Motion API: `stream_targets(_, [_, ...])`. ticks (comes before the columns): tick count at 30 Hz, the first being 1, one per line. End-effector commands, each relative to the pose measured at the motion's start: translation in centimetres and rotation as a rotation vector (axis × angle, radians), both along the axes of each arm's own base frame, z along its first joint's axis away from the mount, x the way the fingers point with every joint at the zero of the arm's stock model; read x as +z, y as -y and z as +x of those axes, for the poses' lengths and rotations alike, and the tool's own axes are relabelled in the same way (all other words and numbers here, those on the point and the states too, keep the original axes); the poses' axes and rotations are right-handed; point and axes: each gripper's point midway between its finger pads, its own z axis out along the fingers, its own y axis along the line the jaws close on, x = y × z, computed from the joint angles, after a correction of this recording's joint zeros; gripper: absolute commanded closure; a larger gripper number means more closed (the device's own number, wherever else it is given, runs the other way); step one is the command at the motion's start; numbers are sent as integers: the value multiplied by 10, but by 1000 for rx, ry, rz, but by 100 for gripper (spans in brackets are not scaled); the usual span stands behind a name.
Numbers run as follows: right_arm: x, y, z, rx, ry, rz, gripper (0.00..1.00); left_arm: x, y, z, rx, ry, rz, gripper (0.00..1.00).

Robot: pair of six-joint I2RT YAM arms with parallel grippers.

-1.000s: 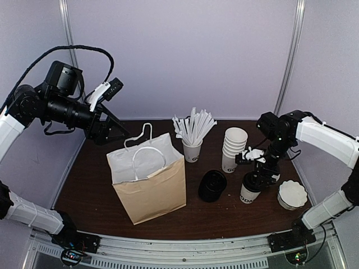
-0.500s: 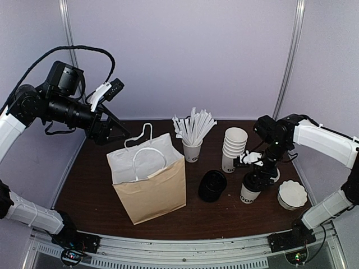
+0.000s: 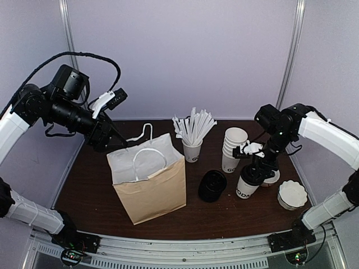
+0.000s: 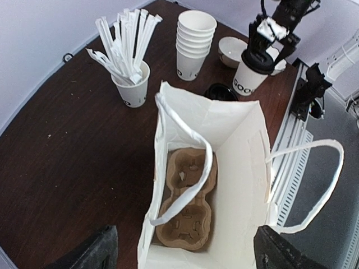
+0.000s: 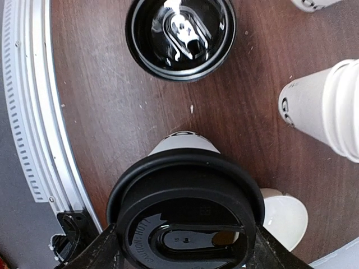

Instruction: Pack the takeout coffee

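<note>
The takeout coffee (image 3: 245,186), a white cup with dark lettering and a black dome lid, hangs tilted in my right gripper (image 3: 259,168), base leaning left, low over the table's right side. The right gripper (image 5: 188,241) is shut on its black lid (image 5: 188,207). The cup also shows in the left wrist view (image 4: 249,75). A brown paper bag (image 3: 148,179) with white handles stands open left of centre. A cardboard cup carrier (image 4: 188,204) lies in its bottom. My left gripper (image 3: 109,137) is open and empty, above and behind the bag (image 4: 241,145).
A stack of lidless white cups (image 3: 233,147) and a cup of white sticks (image 3: 192,148) stand behind the coffee. A stack of black lids (image 3: 212,186) sits between the bag and the coffee. White bowls stand at the far right, near the table edge.
My right gripper has raised the coffee cup and tipped it, its base swinging left. My left arm has shifted slightly over the bag.
</note>
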Motion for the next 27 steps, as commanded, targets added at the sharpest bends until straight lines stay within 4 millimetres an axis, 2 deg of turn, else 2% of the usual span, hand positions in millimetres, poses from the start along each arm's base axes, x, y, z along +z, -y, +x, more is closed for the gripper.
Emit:
stream_targets(1, [58,-19,-19,15,47,151,45,-23,-4,-22,-104,-75,54,12])
stream_targets(4, [80,-27,-21,22,74,209,44,-28,1,-31,-150,-112,39,13])
stream_targets(8, [101,-37,-24,35,83,263,44,-39,-1,-13,-82,-101,103,16])
stream_targets(12, [105,-39,-27,47,93,267,44,-41,-9,11,4,-22,166,17])
stream_targets(15, [104,-39,-28,50,96,266,44,-47,0,15,-31,-27,176,18])
stream_targets(17, [106,-41,-28,55,99,273,44,-50,12,16,-70,-59,150,24])
stream_targets(20, [118,-46,-27,70,126,303,44,-55,27,17,-115,-120,126,41])
stream_targets(23, [144,-58,-20,89,184,366,45,-60,31,22,-112,-148,127,54])
stream_targets(27, [189,-82,-8,119,258,502,47,-69,29,30,-98,-169,145,62])
